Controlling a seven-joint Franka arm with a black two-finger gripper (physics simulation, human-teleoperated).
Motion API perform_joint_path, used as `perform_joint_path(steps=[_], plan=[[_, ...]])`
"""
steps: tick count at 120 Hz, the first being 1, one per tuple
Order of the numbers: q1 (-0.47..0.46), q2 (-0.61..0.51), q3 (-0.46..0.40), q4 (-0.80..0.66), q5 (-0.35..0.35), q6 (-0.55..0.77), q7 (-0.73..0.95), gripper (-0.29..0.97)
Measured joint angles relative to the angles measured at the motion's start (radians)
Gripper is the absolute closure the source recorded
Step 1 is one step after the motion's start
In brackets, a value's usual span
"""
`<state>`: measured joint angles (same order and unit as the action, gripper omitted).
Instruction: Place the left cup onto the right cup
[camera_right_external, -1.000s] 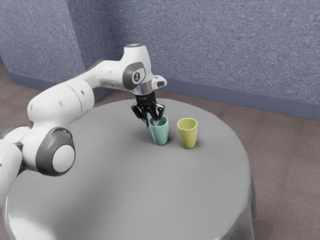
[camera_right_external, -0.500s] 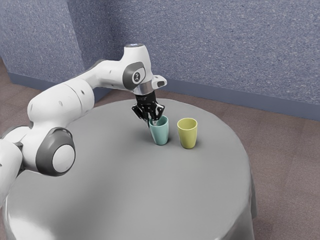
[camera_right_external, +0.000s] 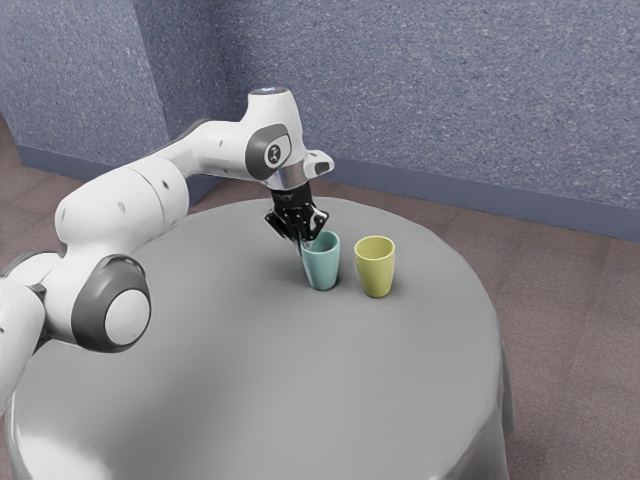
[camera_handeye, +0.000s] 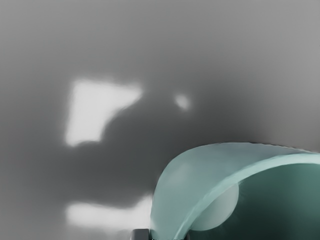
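The gripper (camera_right_external: 305, 238) pinches the rim of the teal cup (camera_right_external: 321, 265), on the side away from the yellow cup (camera_right_external: 375, 268) standing just beside it.

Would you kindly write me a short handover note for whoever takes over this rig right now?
The tool is shut on the teal cup at its rim, on the side toward the arm.
The teal cup stands upright on the table, at the exterior view's left of the yellow cup, not touching it.
Done: grasp. Left: lift it, carry it over the yellow cup, lower it on.
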<state>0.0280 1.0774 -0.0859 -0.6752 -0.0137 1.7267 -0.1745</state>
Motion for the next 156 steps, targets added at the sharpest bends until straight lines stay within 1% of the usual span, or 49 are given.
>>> perform_joint_path(steps=[37,129,156], plan=[[-0.002,-0.014,0.000,-0.006,0.003,0.000,-0.003,0.78],[-0.015,-0.148,0.013,-0.077,0.011,-0.016,-0.006,0.79],[-0.019,-0.191,0.013,-0.107,0.023,-0.019,-0.005,0.79]])
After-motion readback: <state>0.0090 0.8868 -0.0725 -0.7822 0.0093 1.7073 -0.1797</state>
